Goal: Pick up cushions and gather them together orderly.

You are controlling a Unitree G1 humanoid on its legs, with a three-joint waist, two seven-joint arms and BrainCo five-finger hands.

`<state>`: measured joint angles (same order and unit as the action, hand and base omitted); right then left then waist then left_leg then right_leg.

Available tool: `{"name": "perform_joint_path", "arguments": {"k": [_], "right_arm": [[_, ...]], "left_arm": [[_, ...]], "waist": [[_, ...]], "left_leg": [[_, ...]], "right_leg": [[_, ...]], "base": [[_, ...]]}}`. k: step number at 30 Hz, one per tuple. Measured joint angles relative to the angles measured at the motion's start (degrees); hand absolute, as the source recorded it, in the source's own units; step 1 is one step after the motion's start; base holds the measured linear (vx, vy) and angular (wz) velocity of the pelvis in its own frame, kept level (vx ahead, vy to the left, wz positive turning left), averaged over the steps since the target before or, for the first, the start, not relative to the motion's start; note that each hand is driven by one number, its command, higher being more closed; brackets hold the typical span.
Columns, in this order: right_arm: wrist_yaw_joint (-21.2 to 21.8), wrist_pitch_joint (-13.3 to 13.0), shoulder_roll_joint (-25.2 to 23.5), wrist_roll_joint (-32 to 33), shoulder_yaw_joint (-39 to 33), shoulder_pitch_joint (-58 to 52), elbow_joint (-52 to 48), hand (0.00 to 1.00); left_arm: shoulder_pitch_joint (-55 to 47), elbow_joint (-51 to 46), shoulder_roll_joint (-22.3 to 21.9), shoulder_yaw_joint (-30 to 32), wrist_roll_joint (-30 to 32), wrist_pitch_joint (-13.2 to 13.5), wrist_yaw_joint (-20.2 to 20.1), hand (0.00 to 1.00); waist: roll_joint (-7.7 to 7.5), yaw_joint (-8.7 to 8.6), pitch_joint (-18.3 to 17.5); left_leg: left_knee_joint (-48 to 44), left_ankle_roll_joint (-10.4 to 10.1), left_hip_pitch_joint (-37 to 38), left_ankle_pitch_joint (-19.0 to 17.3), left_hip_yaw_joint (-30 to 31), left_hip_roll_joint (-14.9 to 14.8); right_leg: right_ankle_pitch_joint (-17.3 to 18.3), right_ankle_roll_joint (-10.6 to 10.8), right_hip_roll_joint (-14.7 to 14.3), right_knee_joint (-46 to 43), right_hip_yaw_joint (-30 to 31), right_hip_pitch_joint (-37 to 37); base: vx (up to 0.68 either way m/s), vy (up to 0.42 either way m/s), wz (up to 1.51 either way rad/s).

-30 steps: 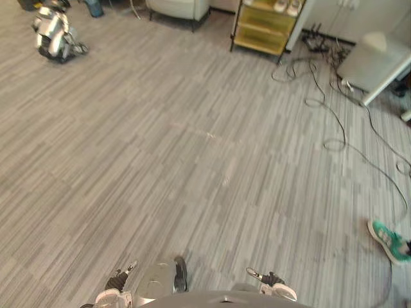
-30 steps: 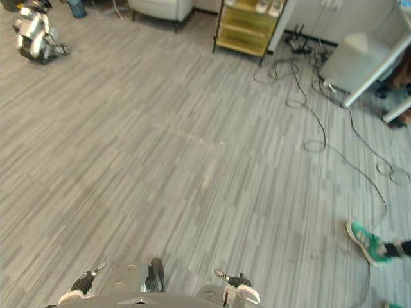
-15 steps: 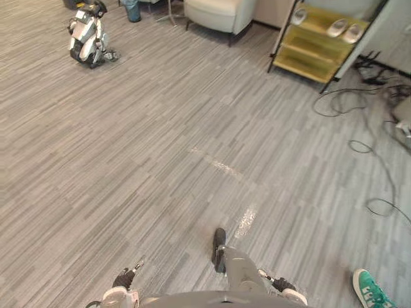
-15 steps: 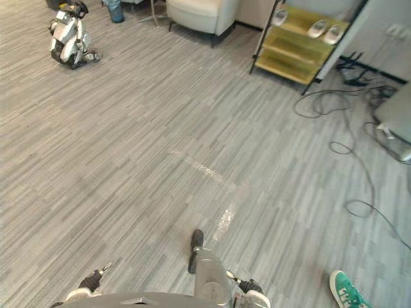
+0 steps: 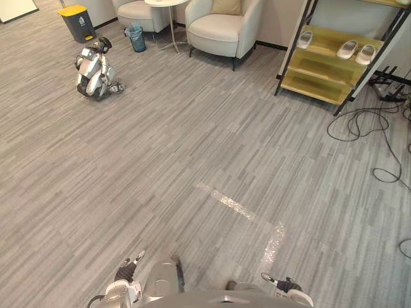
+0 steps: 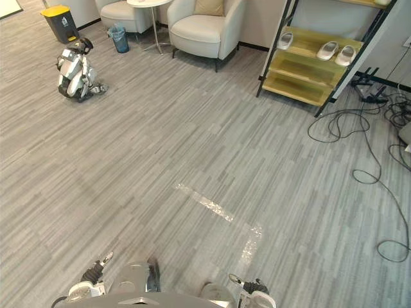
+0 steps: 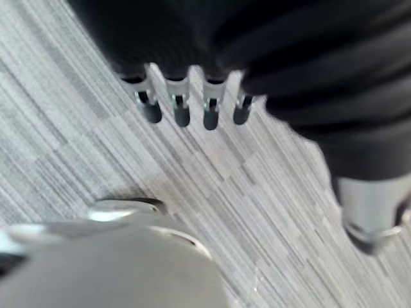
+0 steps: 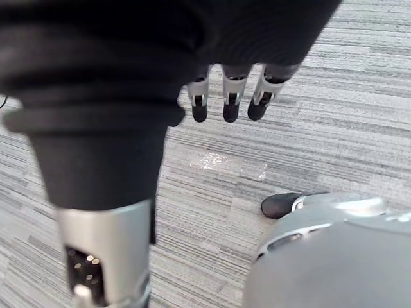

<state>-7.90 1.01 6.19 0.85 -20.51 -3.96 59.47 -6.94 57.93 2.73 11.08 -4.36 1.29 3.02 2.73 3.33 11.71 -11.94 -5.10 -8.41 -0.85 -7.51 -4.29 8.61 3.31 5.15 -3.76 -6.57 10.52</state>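
Note:
A tan cushion (image 5: pixel 226 6) leans against the back of the pale armchair (image 5: pixel 221 29) at the far end of the room. Both hands hang low at my sides, far from it. My left hand (image 5: pixel 126 272) shows at the bottom edge of the eye views; in its wrist view its fingers (image 7: pixel 182 108) hang relaxed over the grey floor, holding nothing. My right hand (image 5: pixel 283 284) is at the bottom right; its fingers (image 8: pixel 230 97) also hang straight and empty.
A second armchair (image 5: pixel 138 9) and a small round table (image 5: pixel 168 3) stand beside the first. Far left are a yellow bin (image 5: pixel 77 14), a blue basket (image 5: pixel 136 37) and a robot dog (image 5: pixel 96 67). A yellow shelf with slippers (image 5: pixel 324 64) and floor cables (image 5: pixel 376 122) lie right.
The camera has swung round, so the armchairs, bin and shelf have come further into view and the green shoe has left it. Both hands stay hanging low.

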Motion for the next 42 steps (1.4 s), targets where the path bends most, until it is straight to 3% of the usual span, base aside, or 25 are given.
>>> {"name": "perform_joint_path", "arguments": {"k": [2, 3, 4, 7, 9, 10, 12, 15, 18, 19, 20, 21, 24, 26, 30, 32, 35, 37, 38, 40, 42], "right_arm": [[-0.07, 0.12, -1.35, -0.09, 0.06, 0.24, 0.16, 0.0], [-0.03, 0.24, -1.88, -0.18, 0.12, 0.16, 0.21, 0.0], [0.09, 0.38, -2.17, -0.24, 0.11, 0.16, 0.44, 0.0], [0.34, 0.36, -2.23, -0.29, 0.13, 0.17, 0.46, 0.0], [0.66, -0.1, -2.07, -0.28, 0.07, 0.72, 0.0, 0.0], [0.85, -0.1, -2.03, -0.28, 0.07, 0.88, 0.01, 0.0], [1.47, -0.03, -1.52, -0.3, 0.67, 1.62, 0.18, 0.0], [1.45, -0.09, -1.12, -0.76, 2.33, 2.1, 0.09, 0.0], [1.38, -0.03, -0.6, -1.01, 2.34, 3.02, 0.08, 0.0], [1.36, 0.01, -0.83, -1.03, 2.51, 2.9, 0.14, 0.0], [1.35, 0.0, -1.15, -1.02, 2.62, 2.54, 0.17, 0.0], [1.38, -0.03, -0.16, -1.06, 2.45, 2.59, 0.59, 0.0], [1.35, -0.08, 1.22, -1.04, 2.23, 2.57, 0.78, 0.0], [1.25, -0.08, 1.46, -0.99, 2.09, 2.49, 1.77, 0.0], [1.1, -0.15, 1.26, -0.6, 2.22, 1.86, 2.4, 0.0], [1.01, -0.16, 1.09, -0.13, 2.33, 1.28, 2.18, 0.0], [0.92, -0.09, 1.24, -0.07, 2.09, 1.0, 2.21, 0.0], [0.9, -0.1, 1.25, -0.07, 1.99, 0.49, 1.91, 0.0], [0.9, -0.07, 1.3, -0.06, 1.91, 0.04, 1.11, 0.0], [0.5, -0.07, 1.11, -0.05, 1.83, -0.9, -0.3, 0.0], [0.14, 0.09, 0.5, -0.07, 1.84, -2.19, -0.01, 0.0]], "left_arm": [[0.24, 0.22, 1.54, -0.13, -0.01, -0.03, -0.08, 0.0], [0.65, 0.64, 2.22, -0.12, 0.0, -0.04, -0.13, 0.0], [0.64, 1.44, 2.55, -0.15, 0.02, -0.08, -0.14, 0.0], [0.53, 2.44, 2.73, -0.34, 0.13, -0.12, -0.14, 0.0], [0.71, 3.59, 3.37, -2.57, 0.16, -0.16, -0.18, 0.0], [0.69, 3.71, 3.62, -3.01, 0.18, -0.17, -0.23, 0.0], [0.67, 3.97, 4.27, -5.03, 0.6, -0.18, -0.2, 0.0], [0.72, 3.89, 4.4, -5.06, 1.09, -0.18, -0.16, 0.0], [0.68, 3.94, 4.05, -5.12, 1.1, -0.26, -0.08, 0.0], [0.54, 3.93, 4.37, -5.51, 1.15, -0.26, -0.07, 0.0], [0.52, 3.95, 4.91, -5.98, 1.17, -0.25, -0.07, 0.0], [1.0, 4.49, 4.45, -6.9, 1.22, -0.21, -0.02, 0.0], [1.31, 4.63, 2.68, -6.79, 1.56, -0.16, -0.03, 0.0], [1.49, 4.61, 2.39, -6.75, 2.23, -0.15, -0.1, 0.0], [1.83, 4.37, 2.6, -6.56, 2.23, -0.17, -0.09, 0.0], [1.34, 4.25, 2.17, -6.11, 2.21, -0.18, -0.09, 0.0], [0.55, 3.72, 1.68, -4.91, 2.2, -0.2, -0.1, 0.0], [0.64, 3.28, 1.54, -4.85, 2.2, -0.16, -0.09, 0.0], [0.93, 3.2, 1.11, -4.39, 2.21, -0.18, -0.1, 0.0], [0.54, 3.08, 0.8, -3.67, 2.19, -0.22, -0.09, 0.0], [0.56, 3.08, 1.56, -3.54, 2.2, -0.21, -0.15, 0.0]], "waist": [[-2.29, 0.0, -0.26], [-3.37, 0.07, -0.16], [-3.93, 0.29, -0.81], [-4.11, 0.76, -1.84], [-3.68, 0.84, -2.15], [-3.74, 0.63, -2.13], [-3.24, -0.54, -1.9], [-3.29, -1.25, -2.01], [-2.59, -1.71, -1.33], [-3.0, -1.93, -1.08], [-3.85, -1.91, -1.01], [-2.19, -1.77, -0.45], [0.65, -2.05, -0.45], [0.87, -2.28, -0.43], [0.52, -1.92, -0.15], [0.54, -1.07, 0.13], [0.9, -0.59, 0.27], [0.96, -0.09, 0.23], [1.64, -0.09, 0.1], [2.46, 0.36, -0.08], [0.78, -0.05, -0.38]], "left_leg": [[-3.75, 3.63, -1.54, -2.88, -0.84, 2.02], [-6.76, 4.19, -1.96, -5.39, -1.95, 2.44], [-9.22, 4.73, -1.86, -8.4, -3.22, 2.52], [-10.21, 5.53, 0.05, -11.67, -6.55, 2.37], [-9.34, 7.34, 4.45, -13.34, -12.04, 1.62], [-8.85, 7.59, 5.65, -13.51, -12.98, 1.76], [-5.63, 7.66, 11.08, -13.55, -14.51, 2.0], [-2.99, 7.6, 14.14, -13.52, -15.41, 1.4], [-1.69, 7.13, 15.15, -13.24, -16.4, 0.61], [-0.7, 6.04, 16.34, -12.68, -16.35, 1.05], [-0.46, 5.5, 16.87, -12.71, -15.84, 2.01], [0.51, 4.32, 18.02, -13.15, -13.98, 0.98], [1.39, 3.65, 17.58, -13.35, -10.72, -0.7], [1.07, 2.77, 17.65, -13.12, -9.08, -1.74], [-20.52, -0.26, 10.45, -12.82, -8.15, -6.99], [-31.43, -0.22, 6.13, -12.06, -7.74, -9.85], [-29.72, 0.2, 3.75, -16.21, -6.43, -8.37], [-20.65, 0.03, 3.95, -16.47, -5.04, -6.5], [-13.22, -0.01, 4.6, -16.55, -2.34, -5.39], [-7.86, 0.42, 6.45, -14.58, -0.52, -2.86], [-5.15, 0.36, 8.64, -14.51, -0.67, -0.43]], "right_leg": [[-0.2, 0.4, 2.04, 0.13, 1.96, -0.43], [-0.2, 0.6, 2.8, 0.1, 3.24, -0.32], [-0.19, 0.68, 3.51, -0.89, 4.73, -0.44], [0.7, 2.05, 4.52, -7.45, 7.69, -3.4], [1.55, 3.95, 5.13, -30.32, 9.81, -14.36], [1.79, 4.28, 5.5, -34.49, 8.95, -16.18], [4.58, 2.85, 6.95, -42.1, -1.45, -19.49], [7.16, 1.07, 6.64, -37.36, -12.19, -22.17], [5.2, -0.78, 5.45, -27.81, -16.94, -25.13], [-1.64, -1.7, 4.08, -18.82, -17.1, -25.2], [-7.87, -3.25, 3.93, -15.38, -16.54, -24.86], [-8.36, -5.98, 2.26, -15.09, -15.83, -23.68], [-8.41, -5.77, -0.82, -11.18, -16.01, -22.93], [-7.65, -5.2, -2.15, -9.61, -16.28, -21.86], [-7.24, -5.74, -4.87, -3.62, -17.0, -15.88], [-7.34, -5.83, -6.49, -1.54, -15.34, -13.27], [-7.34, -5.82, -6.91, 0.23, -11.86, -11.59], [-8.03, -4.78, -6.79, 1.19, -9.75, -11.59], [-8.43, -4.2, -7.14, 1.57, -9.2, -11.79], [-9.89, -3.29, -7.39, 2.22, -6.57, -11.52], [-10.11, -2.95, -5.61, -0.16, -5.39, -11.03]], "base": [[0.43, 0.256, -0.42], [0.35, 0.238, -0.38], [0.35, 0.239, -0.41], [0.29, 0.185, -0.7], [0.26, 0.134, -1.0], [0.31, 0.103, -0.62], [0.29, 0.068, -0.39], [0.22, 0.004, -0.25], [0.2, -0.118, -0.2], [0.18, -0.154, -0.15], [0.22, -0.195, -0.21], [0.17, -0.177, -0.24], [0.13, -0.169, -0.19], [0.05, -0.131, 0.05], [0.03, -0.109, 0.1], [0.06, -0.011, -0.3], [0.06, 0.06, -0.39], [0.02, 0.098, -0.51], [0.01, 0.157, -0.77], [0.07, 0.164, -0.68], [0.18, 0.138, -0.14]]}}
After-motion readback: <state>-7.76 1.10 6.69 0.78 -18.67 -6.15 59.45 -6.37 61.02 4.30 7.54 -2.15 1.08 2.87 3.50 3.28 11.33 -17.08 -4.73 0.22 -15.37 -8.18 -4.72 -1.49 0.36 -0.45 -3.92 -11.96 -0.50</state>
